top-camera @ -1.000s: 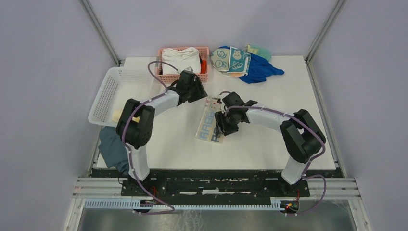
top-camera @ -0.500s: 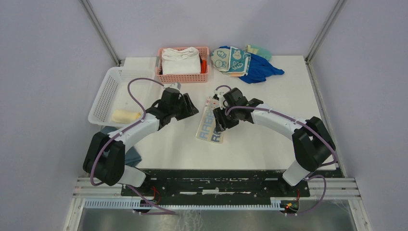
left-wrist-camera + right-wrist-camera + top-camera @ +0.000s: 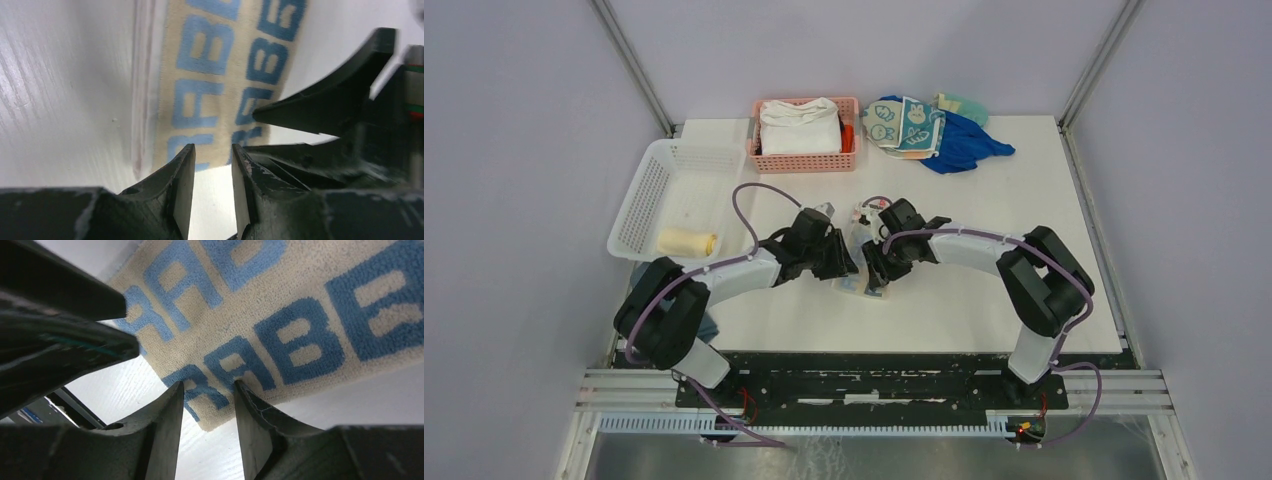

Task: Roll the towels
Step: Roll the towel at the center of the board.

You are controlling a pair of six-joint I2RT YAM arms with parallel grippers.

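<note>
From where I stand, the left hand has its jaws narrowly parted and empty. Its tips sit at the near end of the beige terry towel with blue RABBIT lettering, which lies flat mid-desk. The right hand, just beside it, is likewise narrow and holds nothing, its tips on that same edge. The crowding worries me: the two hands almost touch, so fingers could knock together as they close. One might pinch only a thin lip of cloth that slips free, or uneven lifting could start a crooked, loose roll. Pressing down might merely shove the towel along the smooth top. The white desk looks matt and flat. A white plastic lattice basket at the left holds a rolled plain yellow towel. A pink plastic basket with a thick white folded cloth sits at the back. A pale rabbit-face towel lies on a rumpled blue cloth at the back right. Pale lilac walls and metal corner posts enclose it all.
</note>
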